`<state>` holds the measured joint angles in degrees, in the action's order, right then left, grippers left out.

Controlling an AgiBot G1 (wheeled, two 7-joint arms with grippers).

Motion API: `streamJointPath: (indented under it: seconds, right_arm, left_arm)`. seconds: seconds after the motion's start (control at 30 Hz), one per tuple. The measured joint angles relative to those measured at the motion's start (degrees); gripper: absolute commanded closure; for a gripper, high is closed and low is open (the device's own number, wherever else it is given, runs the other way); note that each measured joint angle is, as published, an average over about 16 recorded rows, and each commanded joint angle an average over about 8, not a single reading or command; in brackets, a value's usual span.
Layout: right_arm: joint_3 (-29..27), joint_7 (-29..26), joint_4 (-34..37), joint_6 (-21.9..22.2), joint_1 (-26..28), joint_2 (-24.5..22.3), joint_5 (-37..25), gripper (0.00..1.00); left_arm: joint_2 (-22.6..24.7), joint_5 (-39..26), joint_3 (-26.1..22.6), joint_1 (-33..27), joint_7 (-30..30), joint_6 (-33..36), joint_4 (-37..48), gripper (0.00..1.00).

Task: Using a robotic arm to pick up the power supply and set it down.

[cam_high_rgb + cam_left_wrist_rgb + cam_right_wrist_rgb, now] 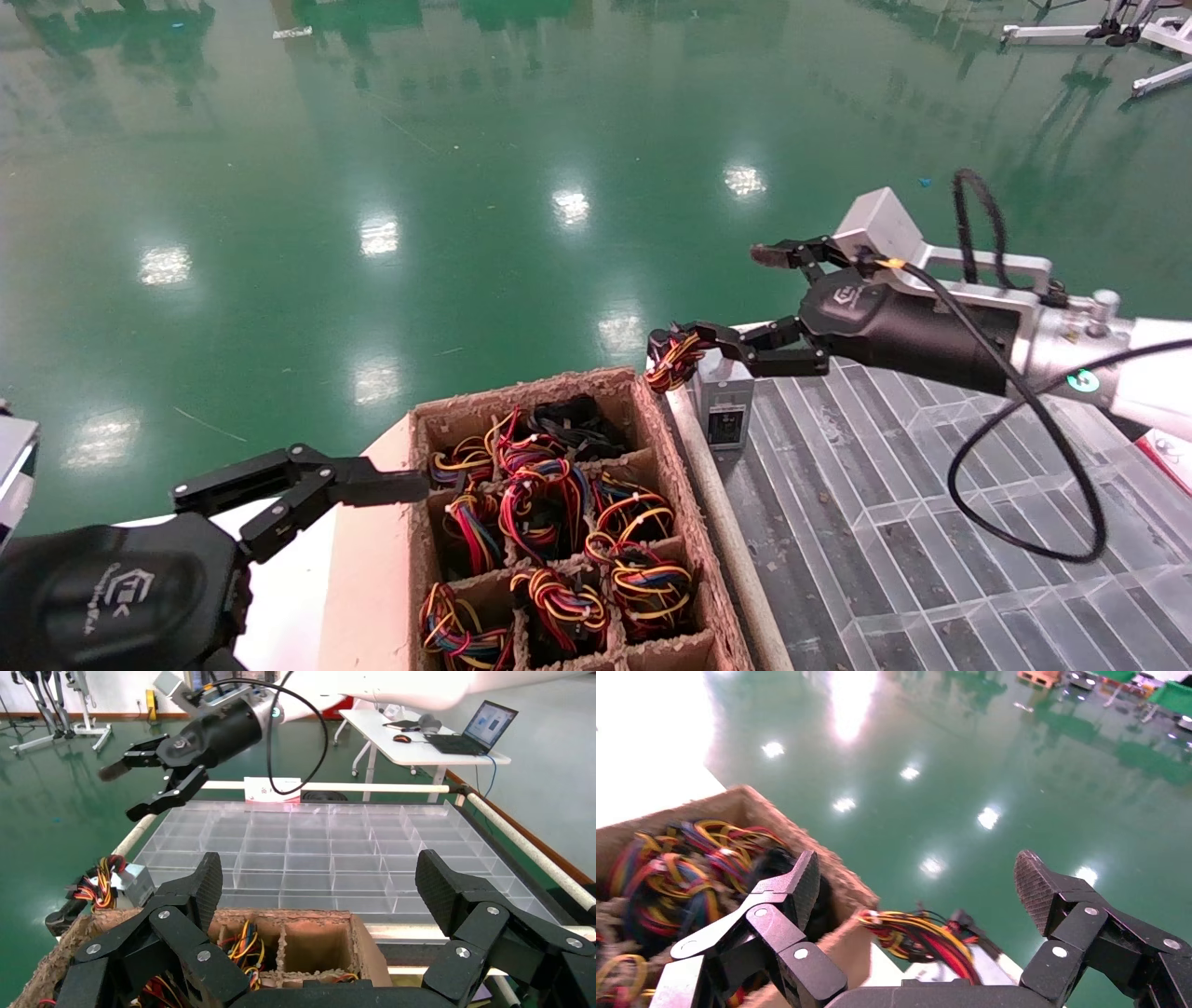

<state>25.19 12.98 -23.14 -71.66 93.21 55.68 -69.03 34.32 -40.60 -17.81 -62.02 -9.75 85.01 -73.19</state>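
The power supply (724, 403) is a small grey box with a dark label, standing at the far left corner of the clear tray (931, 522). Its bundle of red, yellow and black wires (672, 362) sticks up toward the cardboard box. My right gripper (712, 296) hovers just above it, open, its lower fingertip close by the wires. In the right wrist view the wires (926, 934) lie between and below the spread fingers of the right gripper (918, 881). The left wrist view shows the power supply (130, 881) under the right gripper (121, 794).
A cardboard box (521, 387) with compartments full of loose coloured wire bundles sits left of the tray. My left gripper (391, 489) is open beside it, at its left edge. Green floor lies beyond the table edge.
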Motion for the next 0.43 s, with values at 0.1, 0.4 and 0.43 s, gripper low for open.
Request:
streamJointPath:
  seconds: [0.1, 0.4, 0.43]
  right_arm:
    - [-0.69, -1.79, -3.81, -1.06, -2.39, -1.56, 2.05, 0.0]
    - [-2.08, -5.38, -11.44, -3.18, -7.18, -4.69, 6.16, 0.0]
    - [-2.2, -5.68, -12.07, -3.36, -7.57, -4.95, 6.5, 0.0]
  left_arm:
    - [0.0, 0.0, -0.01, 0.0, 0.0, 0.0, 0.0, 0.0]
    - [-0.01, 0.01, -0.02, -0.01, 0.01, -0.01, 0.0, 0.0]
    - [-0.01, 0.01, -0.02, -0.01, 0.01, -0.01, 0.0, 0.0]
